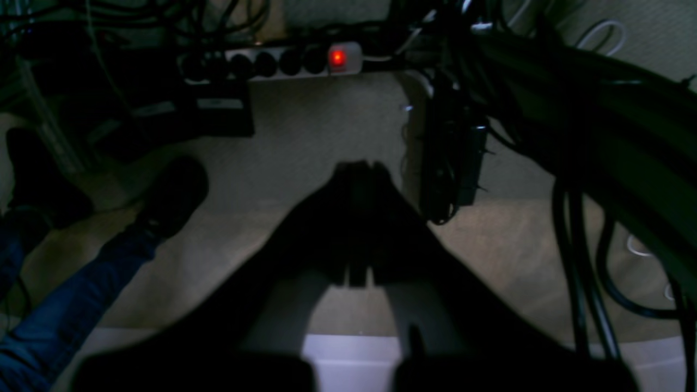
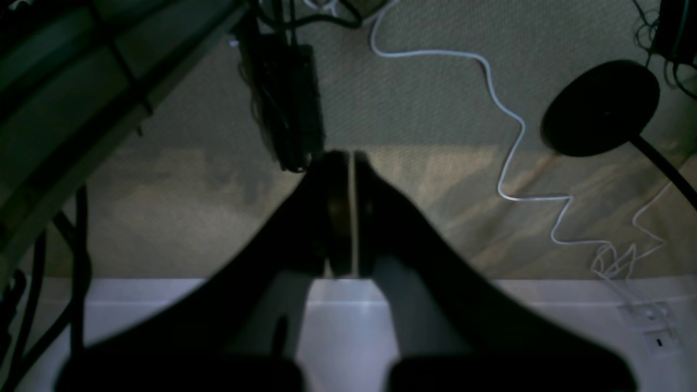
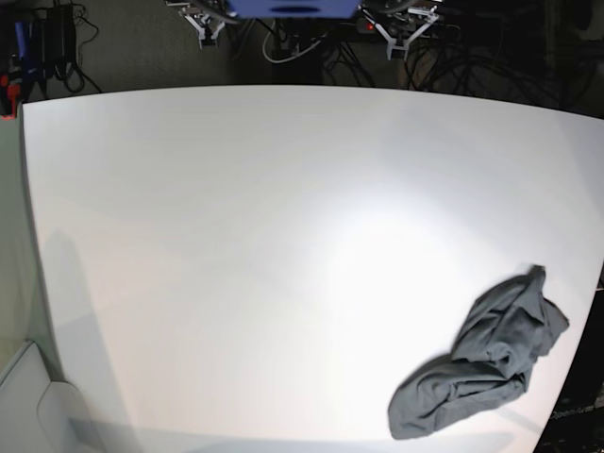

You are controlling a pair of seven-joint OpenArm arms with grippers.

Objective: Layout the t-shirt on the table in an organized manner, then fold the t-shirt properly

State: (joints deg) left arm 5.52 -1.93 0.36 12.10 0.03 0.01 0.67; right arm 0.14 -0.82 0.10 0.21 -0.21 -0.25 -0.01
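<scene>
The dark grey t-shirt (image 3: 486, 363) lies crumpled in a heap near the front right corner of the white table (image 3: 236, 236), in the base view only. Both arms hang behind the table's far edge, far from the cloth. My left gripper (image 1: 359, 166) points down at the carpeted floor, its dark fingers pressed together with nothing between them; in the base view it shows at the top right (image 3: 406, 24). My right gripper (image 2: 351, 158) also points at the floor, shut and empty, and shows at the top left (image 3: 203, 24).
Under the left arm are a power strip (image 1: 294, 61) with a red light, a person's shoes (image 1: 174, 190) and jeans legs, and thick black cables (image 1: 577, 228). Under the right arm lie a white cable (image 2: 506, 136) and a round black stand base (image 2: 599, 106).
</scene>
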